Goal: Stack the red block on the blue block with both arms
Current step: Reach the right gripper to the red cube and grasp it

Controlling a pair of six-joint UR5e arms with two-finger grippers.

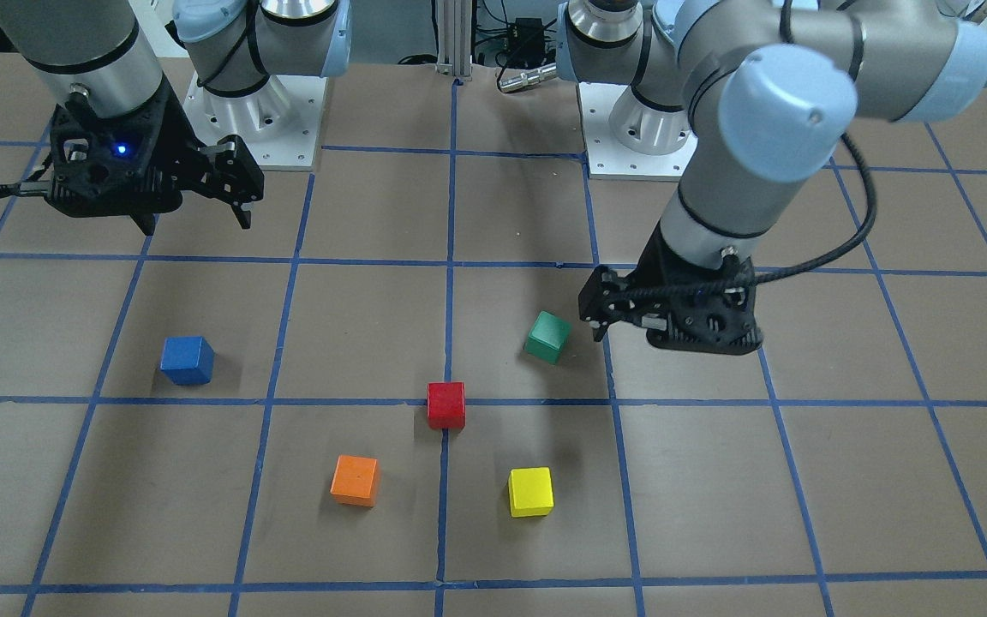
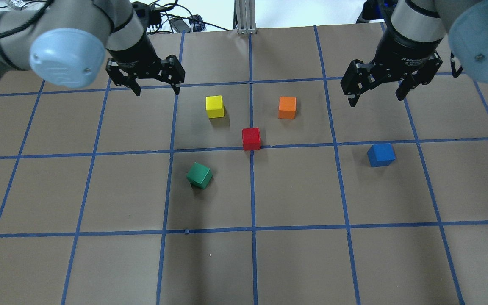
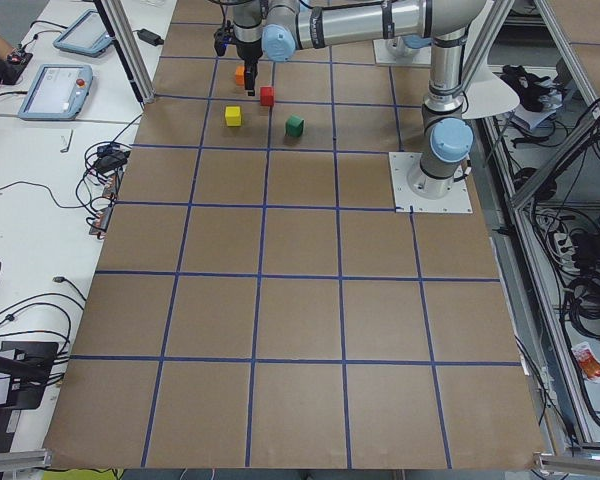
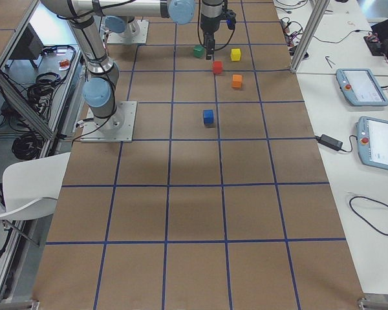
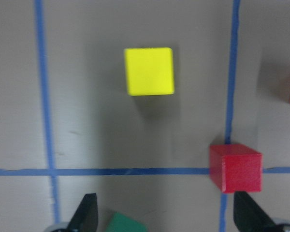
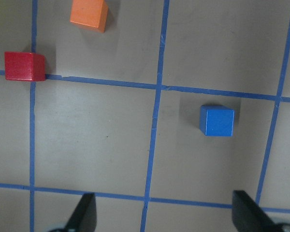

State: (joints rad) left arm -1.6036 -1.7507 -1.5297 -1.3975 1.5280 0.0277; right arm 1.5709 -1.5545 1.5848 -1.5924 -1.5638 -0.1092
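On the brown table [image 2: 295, 190], gridded with blue tape lines [image 2: 295, 146], the red block [image 2: 251, 138] sits at a tape crossing near the middle. The blue block [image 2: 381, 154] stands alone in a square well apart to its right. A yellow cube [image 2: 214, 106] and an orange cube [image 2: 287, 107] lie just beyond the red block, and a green cube [image 2: 199, 175], turned askew, lies nearer and to the left. The left gripper [image 2: 157, 91] hovers above the table to the far left of the yellow cube, its fingers spread and empty. The right gripper [image 2: 376, 100] hangs beyond the blue block, also spread wide and holding nothing. White lettering on its black collar [image 2: 413, 59] is too small to read.
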